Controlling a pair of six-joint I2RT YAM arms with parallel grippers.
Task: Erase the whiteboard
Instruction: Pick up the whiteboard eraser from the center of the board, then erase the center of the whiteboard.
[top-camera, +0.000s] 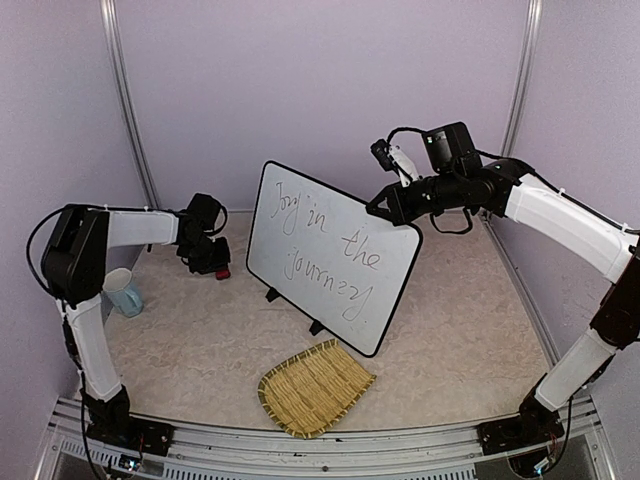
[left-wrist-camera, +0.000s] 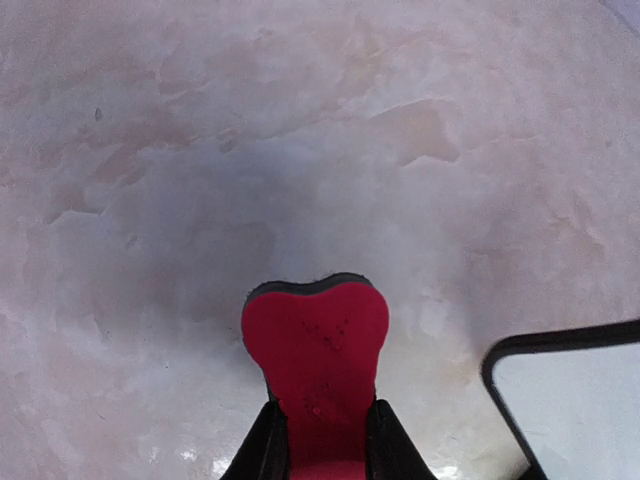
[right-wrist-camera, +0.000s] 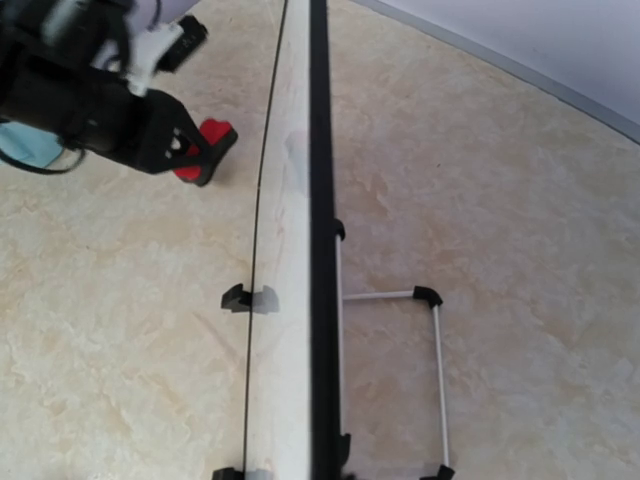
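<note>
Left gripper (left-wrist-camera: 320, 432) pinches a red heart-shaped eraser (left-wrist-camera: 316, 345) while right gripper (top-camera: 384, 208) clamps the far top edge of the upright black-rimmed whiteboard (top-camera: 330, 255).

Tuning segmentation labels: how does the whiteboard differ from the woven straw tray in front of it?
The whiteboard stands upright on black feet; the straw tray lies flat on the table. The whiteboard is smooth white, black-rimmed and bears handwriting; the straw tray is yellow weave, unmarked. The whiteboard looks larger than the straw tray. Both are roughly rectangular with rounded corners.

The whiteboard (top-camera: 330, 255) stands centrally, straw mat (top-camera: 313, 387) before it, eraser (left-wrist-camera: 315, 350) and cup (top-camera: 124, 293) left.
</note>
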